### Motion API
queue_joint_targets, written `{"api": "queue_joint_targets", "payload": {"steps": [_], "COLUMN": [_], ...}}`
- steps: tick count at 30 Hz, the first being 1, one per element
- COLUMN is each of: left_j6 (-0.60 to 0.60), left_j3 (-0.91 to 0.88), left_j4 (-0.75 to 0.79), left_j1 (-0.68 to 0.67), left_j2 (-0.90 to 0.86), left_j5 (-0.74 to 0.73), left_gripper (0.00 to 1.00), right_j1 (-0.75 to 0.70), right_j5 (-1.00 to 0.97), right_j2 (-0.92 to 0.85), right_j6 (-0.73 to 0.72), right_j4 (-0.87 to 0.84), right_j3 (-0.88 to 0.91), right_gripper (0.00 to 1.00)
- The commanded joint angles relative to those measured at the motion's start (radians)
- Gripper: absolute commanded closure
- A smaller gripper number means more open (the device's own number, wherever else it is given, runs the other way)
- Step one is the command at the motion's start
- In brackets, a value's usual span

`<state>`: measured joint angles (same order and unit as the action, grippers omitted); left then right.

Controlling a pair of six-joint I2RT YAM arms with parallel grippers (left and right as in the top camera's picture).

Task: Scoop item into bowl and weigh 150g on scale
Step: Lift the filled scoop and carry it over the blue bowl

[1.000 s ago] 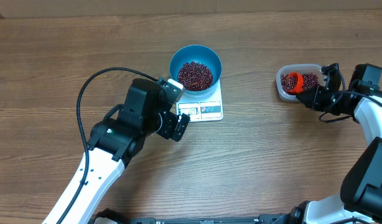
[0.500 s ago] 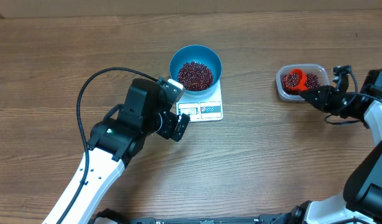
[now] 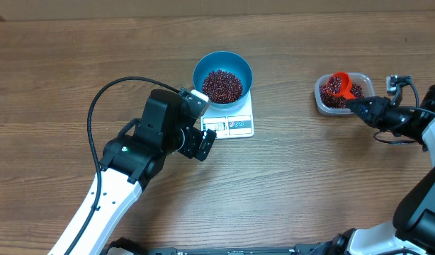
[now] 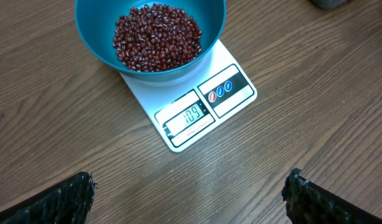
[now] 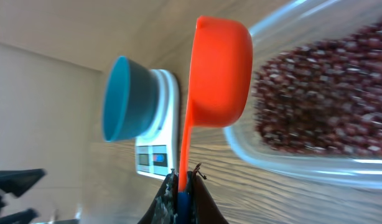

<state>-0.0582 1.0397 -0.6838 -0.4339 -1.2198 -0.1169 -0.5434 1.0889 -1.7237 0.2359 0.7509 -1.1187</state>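
Note:
The blue bowl (image 3: 223, 65) stands on the white scale (image 3: 235, 125) and holds a heap of dark red-brown beans (image 3: 222, 86). In the left wrist view the bowl (image 4: 91, 31) and the scale (image 4: 197, 112) fill the top, and the display reads 109. My left gripper (image 3: 205, 144) (image 4: 190, 182) hovers open and empty just left of the scale's near corner. My right gripper (image 3: 360, 106) (image 5: 185, 179) is shut on the handle of an orange scoop (image 3: 338, 85) (image 5: 219, 68), whose cup sits over the clear container (image 3: 321, 101). The scoop carries beans.
The clear container (image 5: 303, 163) at the right holds more beans (image 5: 328, 93). A black cable (image 3: 97, 106) loops left of the left arm. Bare wooden table surrounds the scale, and the table's far edge runs along the top of the overhead view.
The right arm has drawn back to the right, and the scoop's cup has shifted toward the far side of the container. The left arm, bowl and scale have not moved.

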Motion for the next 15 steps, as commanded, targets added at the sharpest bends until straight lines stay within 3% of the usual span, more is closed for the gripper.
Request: {"api": "queue_joint_targets", "payload": {"steps": [1,15], "left_j6": [0.010,0.010], "left_j3": [0.000,0.000], "left_j4": [0.003,0.003], "left_j1": [0.002,0.002], "left_j2": [-0.005,-0.005], "left_j5": [-0.007,-0.007], "left_gripper": [0.00,0.01], "right_j1": [0.000,0.204], "right_j5": [0.131,0.148], "right_j2": [-0.001,-0.001], "right_j6": [0.000,-0.004], "right_j4": [0.010,0.029], "right_j3": [0.007,0.007], "right_gripper": [0.96,0.96]}}
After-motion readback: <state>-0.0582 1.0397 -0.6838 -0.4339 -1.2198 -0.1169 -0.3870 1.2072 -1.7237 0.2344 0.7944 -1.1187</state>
